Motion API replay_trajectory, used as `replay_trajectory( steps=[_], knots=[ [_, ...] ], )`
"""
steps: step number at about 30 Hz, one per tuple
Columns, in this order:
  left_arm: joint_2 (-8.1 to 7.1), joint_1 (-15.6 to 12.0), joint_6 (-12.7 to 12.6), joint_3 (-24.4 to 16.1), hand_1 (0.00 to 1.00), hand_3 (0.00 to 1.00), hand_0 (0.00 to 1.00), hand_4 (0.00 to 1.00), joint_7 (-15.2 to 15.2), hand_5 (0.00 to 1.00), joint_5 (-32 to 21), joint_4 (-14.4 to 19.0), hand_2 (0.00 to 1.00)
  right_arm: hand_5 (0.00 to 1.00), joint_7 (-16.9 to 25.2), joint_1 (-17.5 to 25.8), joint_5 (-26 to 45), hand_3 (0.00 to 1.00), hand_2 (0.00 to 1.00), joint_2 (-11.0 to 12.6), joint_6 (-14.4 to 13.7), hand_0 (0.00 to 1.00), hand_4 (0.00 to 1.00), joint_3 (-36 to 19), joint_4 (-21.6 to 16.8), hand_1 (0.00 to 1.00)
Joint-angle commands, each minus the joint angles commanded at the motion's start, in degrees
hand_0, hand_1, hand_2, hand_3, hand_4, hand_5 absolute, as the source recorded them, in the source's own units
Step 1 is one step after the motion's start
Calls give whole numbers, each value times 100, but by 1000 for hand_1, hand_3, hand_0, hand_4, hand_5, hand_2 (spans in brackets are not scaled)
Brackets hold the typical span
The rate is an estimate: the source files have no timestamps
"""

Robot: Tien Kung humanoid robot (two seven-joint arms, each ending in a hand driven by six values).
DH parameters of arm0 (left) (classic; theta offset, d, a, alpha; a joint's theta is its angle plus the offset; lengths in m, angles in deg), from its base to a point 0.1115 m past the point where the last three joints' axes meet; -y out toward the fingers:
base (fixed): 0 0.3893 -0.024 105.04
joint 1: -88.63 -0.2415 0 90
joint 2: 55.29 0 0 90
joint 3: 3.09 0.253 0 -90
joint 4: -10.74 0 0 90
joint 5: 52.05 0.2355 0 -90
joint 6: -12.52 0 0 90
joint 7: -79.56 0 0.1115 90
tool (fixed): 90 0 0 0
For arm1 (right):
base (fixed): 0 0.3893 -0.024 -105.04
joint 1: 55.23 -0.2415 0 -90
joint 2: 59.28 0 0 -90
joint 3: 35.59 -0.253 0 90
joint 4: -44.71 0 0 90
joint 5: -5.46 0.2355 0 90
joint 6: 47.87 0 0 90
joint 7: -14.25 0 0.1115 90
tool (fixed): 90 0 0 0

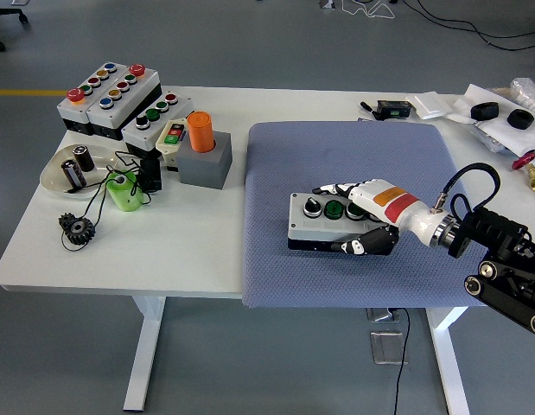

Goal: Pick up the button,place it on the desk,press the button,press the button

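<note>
On the blue mat [276, 164], toward its near middle, we hold the button box [323, 222] clasped in our right hand [364, 216], its long axis running left to right, most of it lying left of the hand.

You see a smooth, matt white counter [206, 251] carrying a blue-grey cloth mat [336, 156] with a rough, dimpled weave. On it, the button box [323, 220] looks like hard plastic: a matt grey top over a black base, with glossy knobs. Your right hand [366, 216] has a smooth, glossy white shell with an orange patch and black, slightly shiny fingers [362, 245]. The orange cylinder [200, 131] appears matt plastic, and the small gear [77, 228] dark metal.
</note>
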Motion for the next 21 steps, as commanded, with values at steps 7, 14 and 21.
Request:
replay_trajectory(
  steps=[7, 14, 21],
  knots=[
    [5, 8, -1, 43, 723, 527, 668, 371, -4, 998, -56, 0, 722, 2, 106, -57, 23, 592, 338, -40, 16, 183, 397, 193, 56, 180],
    [11, 12, -5, 152, 723, 528, 667, 371, -28, 998, -177, 7, 723, 2, 141, 22, 71, 590, 348, -178, 44, 194, 400, 176, 319, 190],
    [7, 18, -4, 156, 722, 529, 667, 374, -42, 998, -206, 8, 722, 2, 102, 21, -116, 657, 468, -221, 265, 406, 562, 109, 337, 362]
  ],
)
